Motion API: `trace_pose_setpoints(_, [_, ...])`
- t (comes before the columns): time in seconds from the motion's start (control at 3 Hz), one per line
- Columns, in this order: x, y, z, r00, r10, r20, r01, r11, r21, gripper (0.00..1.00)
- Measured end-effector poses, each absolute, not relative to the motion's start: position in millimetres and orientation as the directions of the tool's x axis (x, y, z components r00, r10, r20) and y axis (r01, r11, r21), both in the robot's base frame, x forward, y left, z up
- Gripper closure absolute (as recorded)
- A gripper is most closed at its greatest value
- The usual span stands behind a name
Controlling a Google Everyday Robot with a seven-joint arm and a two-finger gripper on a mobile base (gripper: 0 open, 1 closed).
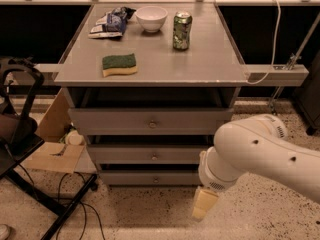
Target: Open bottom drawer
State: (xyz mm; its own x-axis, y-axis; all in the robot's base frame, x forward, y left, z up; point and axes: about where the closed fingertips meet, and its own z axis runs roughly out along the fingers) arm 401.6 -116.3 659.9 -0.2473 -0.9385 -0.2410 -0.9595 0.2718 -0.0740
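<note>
The pincer [205, 204] hung at four o'clock from the bottom drawer [145, 178]. Its state could not be told.

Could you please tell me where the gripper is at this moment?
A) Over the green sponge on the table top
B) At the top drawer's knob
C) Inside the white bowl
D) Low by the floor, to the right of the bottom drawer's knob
D: the gripper hangs just above the floor, below and to the right of the knob on the bottom drawer, clear of that knob.
</note>
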Motion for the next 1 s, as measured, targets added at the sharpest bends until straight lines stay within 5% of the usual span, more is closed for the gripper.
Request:
trace_pose_setpoints(0.33, [409, -106, 601, -0.271, -0.927, -0.258, -0.961, 0.275, 0.023, 0.00])
trace_pose_setpoints(1.0, [414, -96, 585, -0.252, -0.937, -0.242, -0.967, 0.255, 0.019, 0.00])
